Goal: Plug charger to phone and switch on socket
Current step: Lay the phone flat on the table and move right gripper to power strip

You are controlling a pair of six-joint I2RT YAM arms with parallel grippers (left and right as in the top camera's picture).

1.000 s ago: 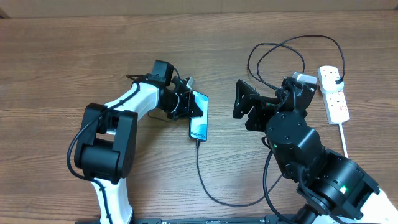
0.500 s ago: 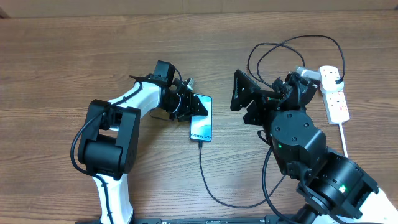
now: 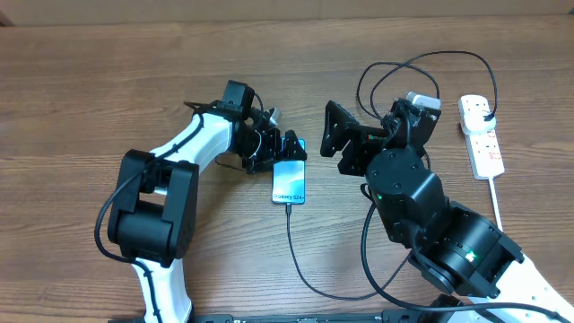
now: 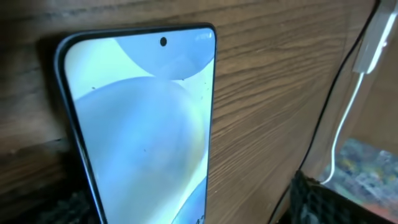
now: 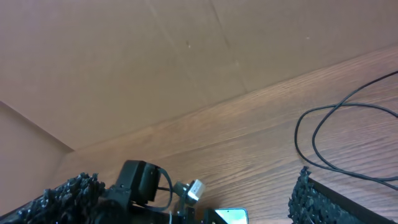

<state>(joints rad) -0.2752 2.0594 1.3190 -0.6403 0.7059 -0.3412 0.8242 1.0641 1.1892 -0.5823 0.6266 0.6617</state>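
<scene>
The phone (image 3: pixel 289 182) lies flat on the table, lit blue screen up, and fills the left wrist view (image 4: pixel 143 124). The charger's thin black cable (image 3: pixel 305 269) runs from the phone's near end in a loop under the right arm. Its far stretch (image 3: pixel 430 61) curls to a white plug in the socket (image 3: pixel 481 136), a white strip with red switches. My left gripper (image 3: pixel 282 152) is open, its fingers (image 4: pixel 314 199) standing off either side of the phone's top end. My right gripper (image 3: pixel 334 144) is open and empty just right of the phone, which peeks in at the bottom (image 5: pixel 231 216).
The socket's white lead (image 3: pixel 498 202) trails toward the near right edge. Cable loops (image 5: pixel 339 134) lie on the wood behind the right arm. The left arm's wrist camera (image 5: pixel 140 183) shows between the right gripper's fingers. A brown wall (image 5: pixel 155 56) bounds the table's far side.
My left gripper has opened and let go of the phone, which has settled flat a little nearer the front. The right arm has swung left toward the phone.
</scene>
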